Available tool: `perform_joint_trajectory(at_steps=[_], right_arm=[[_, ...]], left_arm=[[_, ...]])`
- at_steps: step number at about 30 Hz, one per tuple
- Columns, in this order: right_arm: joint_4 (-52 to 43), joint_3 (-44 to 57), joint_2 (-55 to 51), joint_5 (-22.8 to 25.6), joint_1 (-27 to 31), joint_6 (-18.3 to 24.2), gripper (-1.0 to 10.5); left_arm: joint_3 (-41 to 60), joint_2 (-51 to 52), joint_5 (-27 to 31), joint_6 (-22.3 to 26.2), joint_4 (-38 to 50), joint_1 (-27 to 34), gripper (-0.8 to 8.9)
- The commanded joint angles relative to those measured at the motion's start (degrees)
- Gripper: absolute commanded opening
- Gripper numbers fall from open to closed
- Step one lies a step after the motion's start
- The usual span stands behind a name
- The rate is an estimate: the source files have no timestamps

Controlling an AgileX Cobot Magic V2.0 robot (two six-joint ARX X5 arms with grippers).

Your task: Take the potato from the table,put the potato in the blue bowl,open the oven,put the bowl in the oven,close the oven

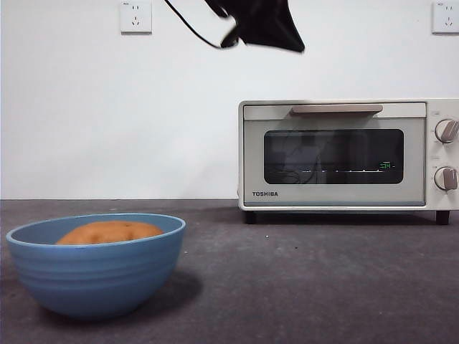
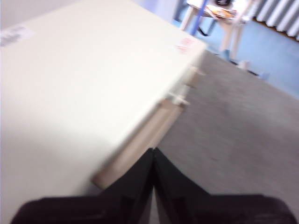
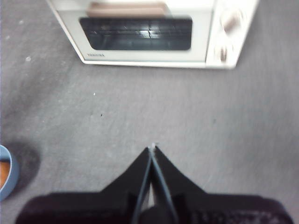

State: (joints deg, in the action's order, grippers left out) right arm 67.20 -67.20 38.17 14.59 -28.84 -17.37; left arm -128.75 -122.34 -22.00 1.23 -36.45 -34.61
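Observation:
The orange-brown potato (image 1: pixel 109 231) lies inside the blue bowl (image 1: pixel 97 276), which stands on the table (image 1: pixel 308 287) at the near left. Further back on the right stands the cream oven (image 1: pixel 337 154) with its dark glass door closed and its beige handle (image 1: pixel 336 110) along the top. My left gripper (image 2: pixel 153 150) is shut and hovers above the oven's top (image 2: pixel 84 79), close to the handle (image 2: pixel 140 144); in the front view it is the dark shape (image 1: pixel 262 25) at the top edge. My right gripper (image 3: pixel 152 148) is shut, high over the bare table in front of the oven (image 3: pixel 140 32).
Two knobs (image 1: pixel 446 131) sit on the oven's right side. A white wall with sockets (image 1: pixel 135 16) runs behind the table. The bowl's rim (image 3: pixel 7 172) just shows at the right wrist view's edge. Open grey tabletop lies between bowl and oven.

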Motion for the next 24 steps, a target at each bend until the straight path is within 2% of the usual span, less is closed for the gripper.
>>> perform_joint_trajectory(at_steps=[1, 4, 12, 15, 24], right_arm=[[-0.2, 3.5, -2.1, 0.3, 0.1, -3.9, -0.1], [0.4, 6.9, -3.3, -0.1, 0.1, -5.8, -0.1], [-0.8, 13.6, -3.6, -2.3, 0.1, -8.6, -0.1], [-1.2, 14.8, -3.6, -2.6, 0.1, -9.2, -0.1], [-1.2, 14.8, -3.6, -3.3, 0.0, -9.5, -0.1]], left_arm=[[-0.1, -3.4, 1.7, 2.0, 2.6, -0.6, -0.06], [-0.1, -5.5, 2.1, 2.5, 3.4, -0.8, -0.06], [-0.1, -7.7, 6.6, 8.3, 6.3, -2.5, -0.06], [-0.1, -8.0, 9.3, 8.4, 6.1, -2.6, -0.06], [-0.1, -11.7, 10.0, 6.6, 1.2, -3.2, -0.06]])
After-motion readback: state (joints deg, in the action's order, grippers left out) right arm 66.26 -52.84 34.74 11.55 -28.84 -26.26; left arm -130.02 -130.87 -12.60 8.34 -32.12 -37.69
